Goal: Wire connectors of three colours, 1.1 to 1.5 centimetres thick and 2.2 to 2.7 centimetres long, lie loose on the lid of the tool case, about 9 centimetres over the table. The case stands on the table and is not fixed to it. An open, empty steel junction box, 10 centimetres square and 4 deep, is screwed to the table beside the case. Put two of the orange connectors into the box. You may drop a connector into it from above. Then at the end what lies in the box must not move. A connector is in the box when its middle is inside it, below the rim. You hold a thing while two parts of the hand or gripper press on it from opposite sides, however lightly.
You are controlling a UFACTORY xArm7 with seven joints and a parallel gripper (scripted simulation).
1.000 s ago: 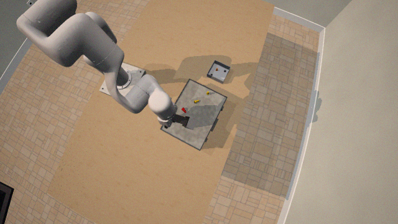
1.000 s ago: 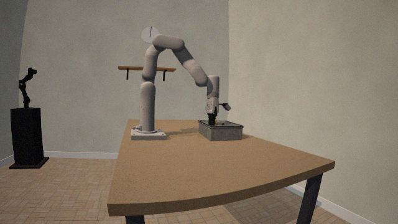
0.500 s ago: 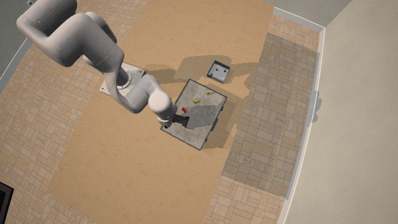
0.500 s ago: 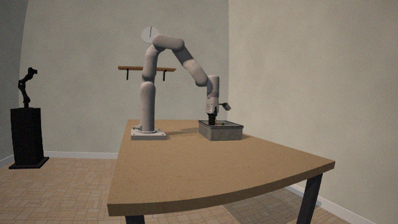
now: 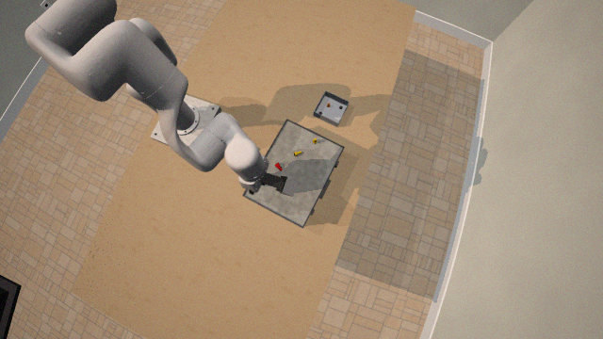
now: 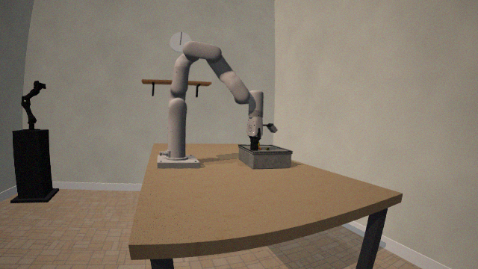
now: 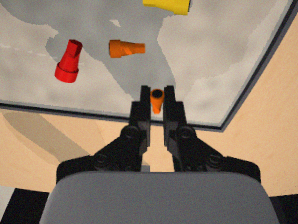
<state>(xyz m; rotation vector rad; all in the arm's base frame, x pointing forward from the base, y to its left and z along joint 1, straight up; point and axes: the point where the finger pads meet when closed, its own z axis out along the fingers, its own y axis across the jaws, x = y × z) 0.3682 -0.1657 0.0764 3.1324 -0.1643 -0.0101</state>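
Gripper: your gripper (image 5: 252, 191) (image 6: 254, 149) (image 7: 157, 99) was clenched on an orange connector, with its two fingers upright and low over the base-side corner of the case lid.
Held connector: this orange connector (image 7: 157, 100) stood between the fingertips, its open, wide end facing the wrist camera; whether it touched the lid could not be told.
Loose orange connector: a second orange piece (image 7: 127, 48) lay on its side on the lid, near the fingers but apart from them.
Red connector: the red connector (image 5: 279, 167) (image 7: 68, 62) lay beside the loose orange one, on the lid.
Yellow connectors: you had three yellow pieces, one nearer the red (image 5: 298, 153) and one nearer the box (image 5: 315, 140); the wrist view cut off a yellow connector (image 7: 167, 6) at its top edge.
Tool case: the case (image 5: 301, 207) (image 6: 272, 161) stood on the table (image 5: 188, 235) (image 6: 239, 202).
Junction box: the open box (image 5: 337, 98) sat just beside the case, with one small orange connector (image 5: 328, 104) inside.
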